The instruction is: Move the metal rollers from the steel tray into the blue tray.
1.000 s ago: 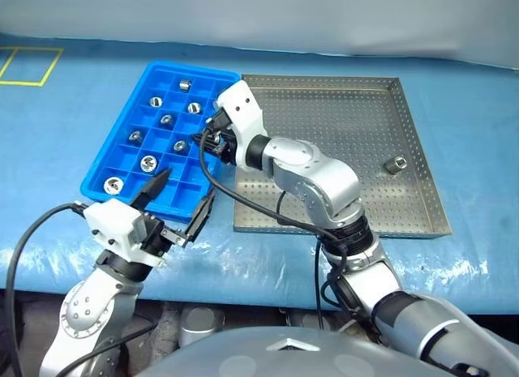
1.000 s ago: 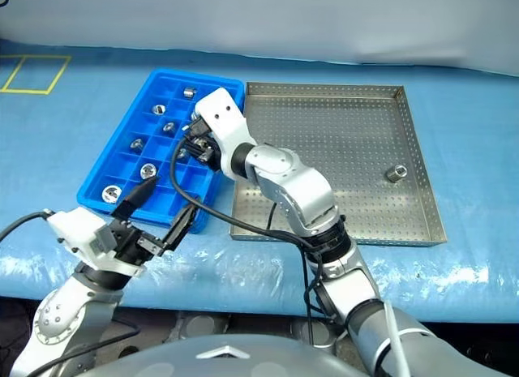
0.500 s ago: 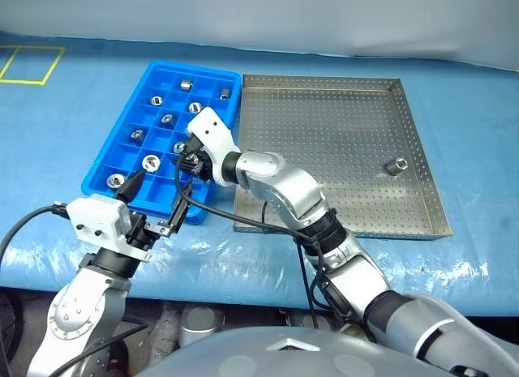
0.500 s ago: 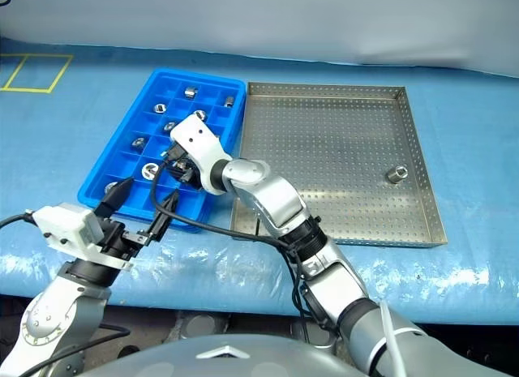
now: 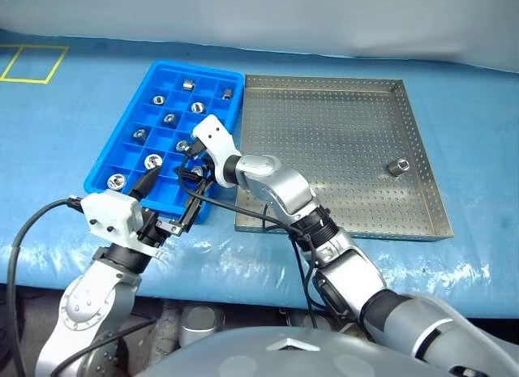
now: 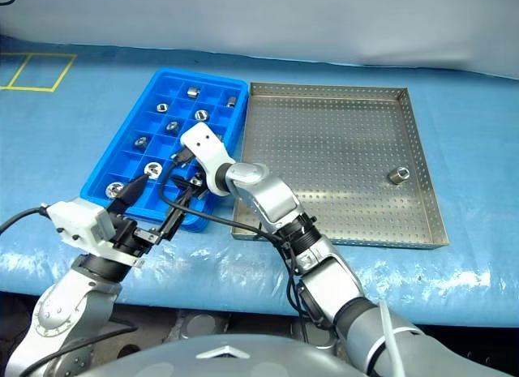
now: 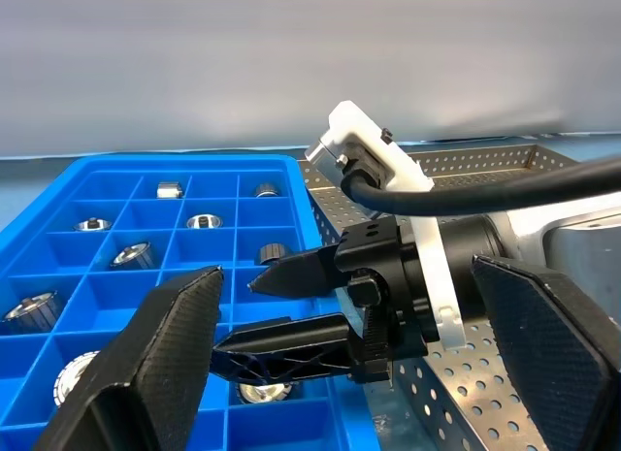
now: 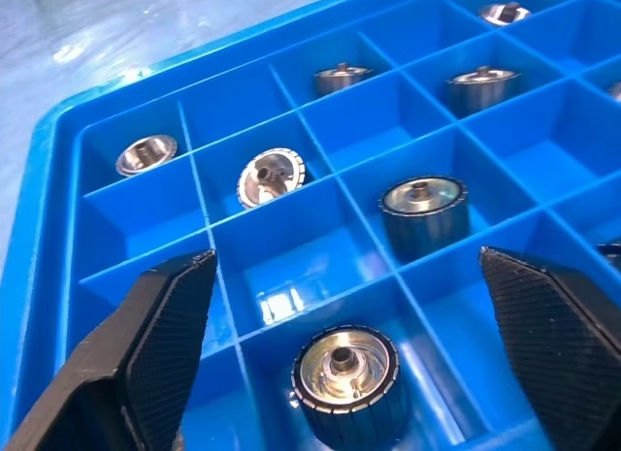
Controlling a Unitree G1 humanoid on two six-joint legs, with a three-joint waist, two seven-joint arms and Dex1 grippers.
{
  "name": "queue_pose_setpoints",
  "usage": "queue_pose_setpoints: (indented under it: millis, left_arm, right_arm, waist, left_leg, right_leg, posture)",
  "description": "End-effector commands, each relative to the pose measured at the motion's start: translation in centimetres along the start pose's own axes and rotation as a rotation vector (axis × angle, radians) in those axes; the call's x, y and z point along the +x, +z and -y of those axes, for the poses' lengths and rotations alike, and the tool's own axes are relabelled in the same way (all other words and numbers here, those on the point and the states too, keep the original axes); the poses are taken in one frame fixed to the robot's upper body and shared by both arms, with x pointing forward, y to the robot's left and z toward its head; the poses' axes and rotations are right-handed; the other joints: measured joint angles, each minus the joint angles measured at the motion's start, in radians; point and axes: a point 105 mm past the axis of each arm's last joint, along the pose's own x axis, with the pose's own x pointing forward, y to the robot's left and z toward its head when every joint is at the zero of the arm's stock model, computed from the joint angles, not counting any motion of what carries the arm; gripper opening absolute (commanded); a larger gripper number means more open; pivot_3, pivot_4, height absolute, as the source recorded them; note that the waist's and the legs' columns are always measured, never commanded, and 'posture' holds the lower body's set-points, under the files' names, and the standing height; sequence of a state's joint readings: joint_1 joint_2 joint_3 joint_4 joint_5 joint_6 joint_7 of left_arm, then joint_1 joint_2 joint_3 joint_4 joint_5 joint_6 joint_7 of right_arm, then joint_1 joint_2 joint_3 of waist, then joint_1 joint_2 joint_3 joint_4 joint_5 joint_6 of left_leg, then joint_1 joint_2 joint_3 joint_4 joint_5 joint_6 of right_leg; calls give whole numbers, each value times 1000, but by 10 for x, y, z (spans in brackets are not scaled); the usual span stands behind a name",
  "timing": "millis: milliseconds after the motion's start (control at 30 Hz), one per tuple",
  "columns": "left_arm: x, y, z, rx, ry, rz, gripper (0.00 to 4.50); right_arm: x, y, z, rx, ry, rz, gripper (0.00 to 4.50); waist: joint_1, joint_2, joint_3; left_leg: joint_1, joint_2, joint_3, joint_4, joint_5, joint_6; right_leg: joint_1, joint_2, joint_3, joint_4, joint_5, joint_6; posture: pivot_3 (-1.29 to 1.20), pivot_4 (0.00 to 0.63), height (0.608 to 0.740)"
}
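The blue tray lies left of the steel tray. Several metal rollers sit singly in its compartments. One roller lies alone near the steel tray's right rim. My right gripper hangs low over the blue tray's near end. In the right wrist view its fingers stand wide apart, and a roller rests free in the compartment between them. My left gripper is open and empty at the blue tray's near edge, pointing at the right gripper.
Both trays rest on a blue-covered table whose front edge runs just behind my left gripper. A yellow taped square marks the far left. Black cables trail from the right wrist over the trays' near rims.
My right gripper has come down and toward the blue tray's near end, and its fingers have opened, leaving a roller in a compartment. The left gripper has stayed put.
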State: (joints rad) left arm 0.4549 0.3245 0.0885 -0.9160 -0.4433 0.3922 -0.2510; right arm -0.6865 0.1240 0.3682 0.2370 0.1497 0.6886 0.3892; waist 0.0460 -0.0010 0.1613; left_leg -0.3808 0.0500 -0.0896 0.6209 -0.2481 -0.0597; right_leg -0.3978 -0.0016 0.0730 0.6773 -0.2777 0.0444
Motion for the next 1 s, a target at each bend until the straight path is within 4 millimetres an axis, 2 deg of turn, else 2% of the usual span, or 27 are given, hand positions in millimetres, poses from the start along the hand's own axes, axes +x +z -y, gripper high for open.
queue_pose_setpoints:
  millis: [33,100,267,367,500,600,700,767,867,1000]
  left_arm:
    - [4,1,-1,13,-27,-3,4500]
    - [7,0,-2,17,-35,-8,4500]
    - [20,-6,2,8,-105,-26,4500]
    - [28,-9,6,1,-148,-29,4500]
    - [37,-11,9,-4,-185,-29,4500]
    - [43,-13,11,-6,-209,-29,4500]
    - [47,-14,12,-9,-223,-27,4500]
    - [48,-15,14,-11,-231,-26,4500]
    - [49,-17,16,-14,-245,-32,4500]
    - [49,-19,17,-15,-251,-36,4500]
  right_arm:
    - [-16,19,17,46,-88,93,4438]
    - [-25,27,26,71,-136,136,4438]
    - [-70,48,87,86,-504,267,4438]
    - [-102,47,125,112,-772,278,4438]
    - [-142,43,157,189,-1083,333,4438]
    - [-165,31,169,295,-1276,364,4438]
    - [-178,17,172,390,-1430,358,4438]
    - [-185,9,173,395,-1535,335,4438]
    - [-186,2,169,387,-1645,303,4438]
    - [-178,-5,164,391,-1726,271,4438]
  waist:
    - [-2,0,0]
    - [-9,0,0]
    - [-33,0,0]
    - [-47,0,0]
    - [-81,0,0]
    - [-106,1,0]
    - [-121,1,0]
    - [-130,1,0]
    - [-142,1,0]
    - [-147,1,0]
  left_leg:
    - [0,0,0,0,0,0]
    - [0,0,0,0,0,0]
    - [-1,0,0,-1,0,0]
    - [-1,-1,0,-1,0,0]
    - [-1,-2,0,0,0,0]
    - [-2,-2,1,-1,0,0]
    - [-2,-3,1,-1,0,0]
    - [-2,-3,1,-1,0,0]
    - [-2,-3,1,-1,0,0]
    - [-1,-3,1,0,0,0]
  right_leg:
    - [0,0,0,0,0,0]
    - [0,0,0,0,0,0]
    - [-1,0,0,0,0,0]
    - [-1,-1,0,0,0,0]
    - [-1,-2,1,0,0,0]
    - [-1,-2,1,1,0,0]
    - [-2,-3,1,1,0,0]
    - [-2,-3,2,2,0,0]
    - [-2,-3,2,2,0,0]
    - [-2,-3,3,3,0,0]
  posture:
    - [181,150,740]
    - [159,150,740]
    - [78,150,740]
    - [30,150,740]
    - [-16,150,740]
    - [-44,150,740]
    - [-53,150,740]
    - [-57,150,740]
    - [-60,150,740]
    - [-58,150,740]
